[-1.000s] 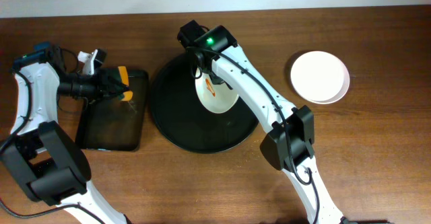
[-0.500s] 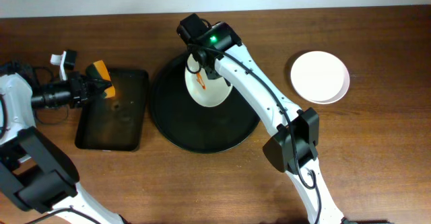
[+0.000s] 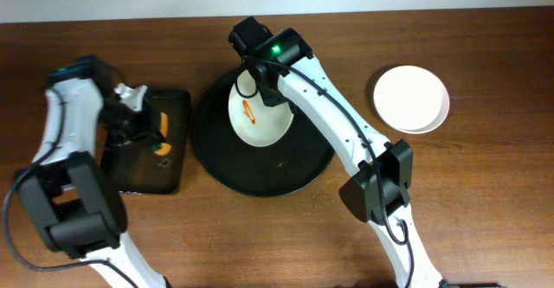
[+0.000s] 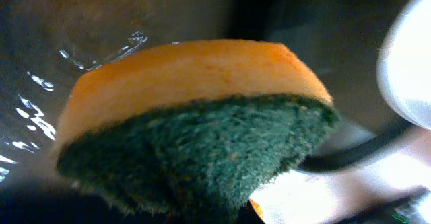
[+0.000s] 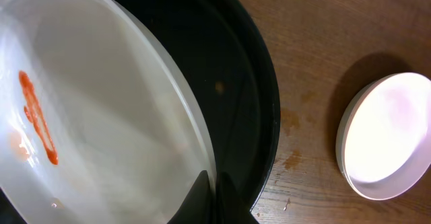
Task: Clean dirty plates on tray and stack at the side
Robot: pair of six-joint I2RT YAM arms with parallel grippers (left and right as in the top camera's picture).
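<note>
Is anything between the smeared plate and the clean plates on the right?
Nothing visible: only the tray rim and bare table lie between the smeared plate and the clean plates, besides the right arm holding it.

Soiled plate (image 3: 260, 119): round, shallow, white; a thin orange streak on its inner face. It is held above the rear half of the tray.

Tray (image 3: 221, 171): large, round, black, with a low rim. It lies flat at the table's middle.

Stacked plates (image 3: 411, 98): white, apparently two, no smear visible. They rest on the bare brown wood-grain tabletop (image 3: 485, 193), right of the tray and apart from it.
</note>
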